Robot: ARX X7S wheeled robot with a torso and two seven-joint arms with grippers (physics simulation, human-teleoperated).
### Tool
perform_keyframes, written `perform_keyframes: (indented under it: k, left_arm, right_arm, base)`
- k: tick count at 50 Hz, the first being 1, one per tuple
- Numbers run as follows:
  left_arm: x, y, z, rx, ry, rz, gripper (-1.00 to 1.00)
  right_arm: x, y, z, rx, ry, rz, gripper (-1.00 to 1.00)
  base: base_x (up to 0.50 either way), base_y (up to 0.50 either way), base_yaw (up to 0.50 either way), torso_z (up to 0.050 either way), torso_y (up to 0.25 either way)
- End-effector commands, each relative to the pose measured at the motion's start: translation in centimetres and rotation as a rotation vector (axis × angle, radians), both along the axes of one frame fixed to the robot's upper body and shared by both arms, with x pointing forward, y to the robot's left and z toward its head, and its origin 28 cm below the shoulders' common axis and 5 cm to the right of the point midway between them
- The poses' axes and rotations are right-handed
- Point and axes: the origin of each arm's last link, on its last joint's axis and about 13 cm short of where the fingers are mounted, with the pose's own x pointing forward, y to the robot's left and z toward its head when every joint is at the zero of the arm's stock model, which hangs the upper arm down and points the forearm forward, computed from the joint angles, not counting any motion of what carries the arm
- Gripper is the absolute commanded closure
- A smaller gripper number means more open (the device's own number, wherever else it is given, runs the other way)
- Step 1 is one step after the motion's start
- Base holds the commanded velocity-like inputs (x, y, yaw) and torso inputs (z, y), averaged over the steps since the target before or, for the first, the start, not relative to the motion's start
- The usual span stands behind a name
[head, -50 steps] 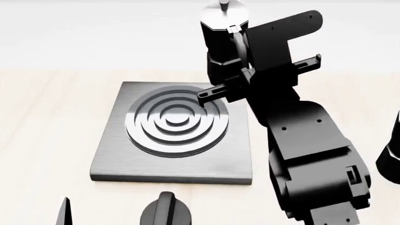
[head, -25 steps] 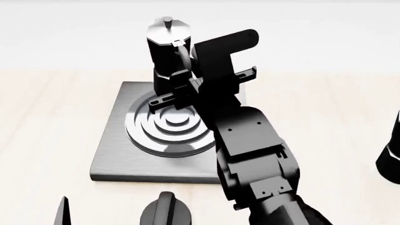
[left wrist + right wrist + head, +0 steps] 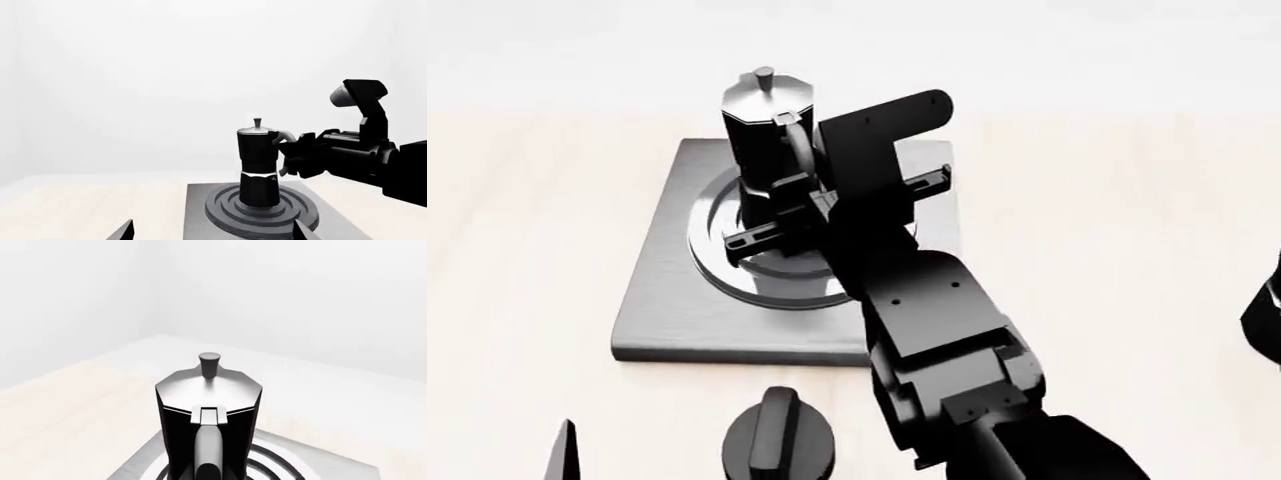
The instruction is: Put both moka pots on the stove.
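- Moka pot (image 3: 259,167): stands upright over the burner rings (image 3: 727,270) of the stove (image 3: 654,300). In the left wrist view its base meets the inner rings; actual contact with the rings cannot be confirmed from the pictures.
- Pot details: the silvery lid (image 3: 209,385) with its small top knob (image 3: 209,364) faces upward. The curved handle (image 3: 285,136) points toward the right arm.
- Right gripper (image 3: 288,155): positioned at the pot's handle side, level with the upper half of the body. The fingers (image 3: 293,150) lie against the handle, and the right wrist view shows the handle running straight toward that camera. The gripper is clamped on the handle.
- Right arm (image 3: 921,330): extends diagonally across the stove from the near right, covering the right half of the burner rings in the head view.
- Stove: flat grey slab lying on the light wooden table (image 3: 521,250), with the pot toward its far half.
- Second moka pot (image 3: 1265,320): only a dark sliver shows at the right edge of the head view, on the table and well apart from the stove.
- Black knob (image 3: 781,445): low, round, with a ridge; sits on the table just in front of the stove's near edge.
- Left gripper: two dark fingertips (image 3: 123,231) show at the lower edge of the left wrist view, spread wide apart with nothing between them.
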Motion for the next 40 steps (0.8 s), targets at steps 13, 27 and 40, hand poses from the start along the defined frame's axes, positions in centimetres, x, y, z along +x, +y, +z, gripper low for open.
perform_keyframes:
  k: [13, 27, 40]
  left_arm:
    - [0.0, 0.1, 0.0, -0.014, -0.022, 0.011, -1.00]
    - [0.0, 0.0, 0.0, -0.015, -0.023, 0.006, -1.00]
    - [0.0, 0.0, -0.1, -0.012, -0.022, 0.003, -1.00]
  right_arm:
    - [-0.1, 0.3, -0.2, 0.018, -0.018, 0.010, 1.00]
    - [-0.2, 0.1, -0.7, 0.015, -0.002, 0.001, -1.00]
    - [-7.4, -2.7, -2.4, -0.047, -0.105, 0.014, -1.00]
  base:
    - [0.00, 0.00, 0.00, 0.000, -0.082]
    - [0.00, 0.00, 0.00, 0.000, 0.000]
    - [0.00, 0.00, 0.00, 0.000, 0.000]
